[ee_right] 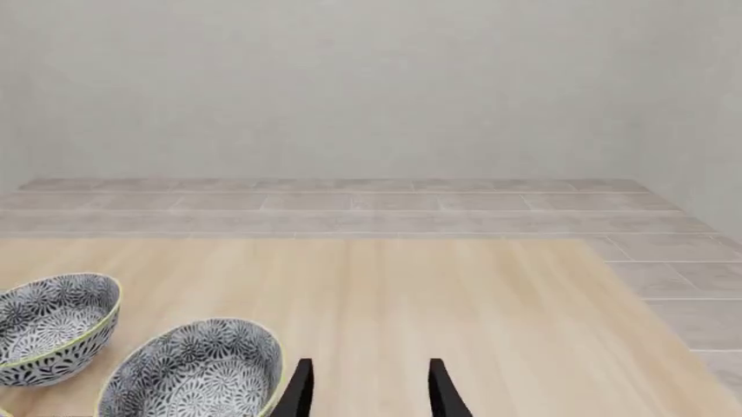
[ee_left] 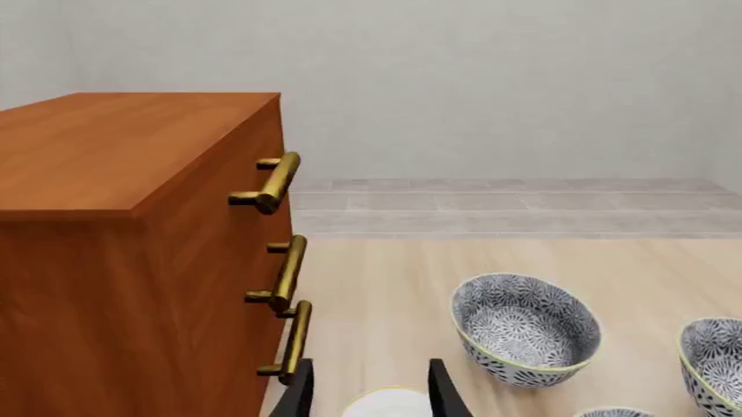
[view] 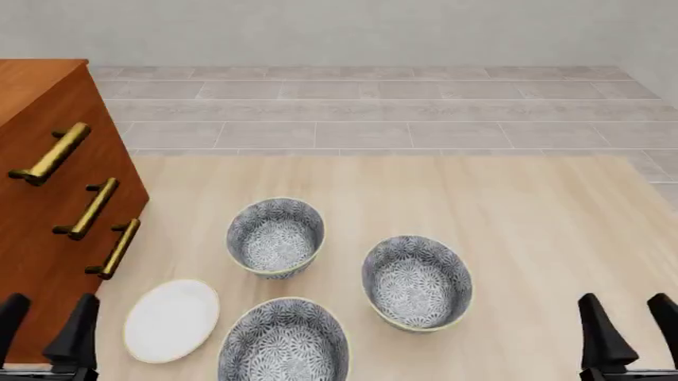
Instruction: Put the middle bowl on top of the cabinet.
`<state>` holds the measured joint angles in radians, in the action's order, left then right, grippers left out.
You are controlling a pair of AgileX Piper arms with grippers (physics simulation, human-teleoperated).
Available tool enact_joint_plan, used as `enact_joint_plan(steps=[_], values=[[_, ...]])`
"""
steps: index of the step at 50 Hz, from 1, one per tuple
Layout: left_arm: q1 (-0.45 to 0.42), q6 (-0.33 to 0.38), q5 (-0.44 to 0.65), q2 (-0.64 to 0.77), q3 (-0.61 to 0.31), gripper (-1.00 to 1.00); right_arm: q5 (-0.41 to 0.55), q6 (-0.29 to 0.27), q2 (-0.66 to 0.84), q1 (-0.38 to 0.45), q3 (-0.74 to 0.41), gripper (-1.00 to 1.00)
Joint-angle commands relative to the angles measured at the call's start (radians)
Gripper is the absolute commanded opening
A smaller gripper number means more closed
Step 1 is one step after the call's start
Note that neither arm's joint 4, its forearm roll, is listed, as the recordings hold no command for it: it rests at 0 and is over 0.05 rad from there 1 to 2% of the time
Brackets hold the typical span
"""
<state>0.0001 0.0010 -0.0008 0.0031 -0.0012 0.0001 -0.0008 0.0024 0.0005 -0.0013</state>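
Observation:
Three look-alike blue-and-white floral bowls stand in a triangle on the wooden table: a far left bowl (view: 275, 236) (ee_left: 524, 328) (ee_right: 52, 326), a right bowl (view: 417, 282) (ee_right: 197, 369) (ee_left: 713, 360) and a near bowl (view: 284, 341). I cannot tell which one is the middle bowl. The reddish-brown cabinet (view: 48, 159) (ee_left: 116, 148) stands at the table's left with a bare top. My left gripper (view: 44, 321) (ee_left: 368, 391) is open near the cabinet's front corner. Near the front right edge my right gripper (view: 630, 321) (ee_right: 368, 387) is open too. Both hold nothing.
A flat white plate (view: 171, 319) (ee_left: 388, 404) lies between the cabinet and the near bowl, just ahead of the left gripper. Three brass handles (view: 90, 208) stick out of the cabinet's front. Beyond the table is a grey tiled floor (view: 371, 103) and a wall.

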Motion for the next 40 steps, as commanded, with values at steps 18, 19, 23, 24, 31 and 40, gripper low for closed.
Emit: enact_joint_plan(steps=[18, 19, 23, 24, 31, 40], values=[[-0.049, 0.023, 0.024, 0.018, -0.026, 1.00, 0.008, 0.032, 0.001, -0.003, -0.005, 1.00], [-0.052, 0.034, 0.022, 0.019, -0.029, 1.00, 0.006, 0.032, 0.001, -0.003, -0.003, 1.00], [-0.075, 0.057, -0.011, 0.052, -0.029, 1.00, 0.007, 0.034, 0.001, -0.001, -0.002, 1.00], [-0.080, 0.053, -0.024, 0.069, -0.031, 1.00, 0.007, 0.036, 0.001, -0.001, -0.002, 1.00], [-0.135, 0.071, -0.103, 0.183, -0.049, 1.00, 0.006, 0.029, 0.001, 0.005, -0.001, 1.00], [-0.223, 0.099, -0.176, 0.319, -0.086, 1.00, 0.000, 0.011, -0.001, 0.014, -0.002, 1.00]])
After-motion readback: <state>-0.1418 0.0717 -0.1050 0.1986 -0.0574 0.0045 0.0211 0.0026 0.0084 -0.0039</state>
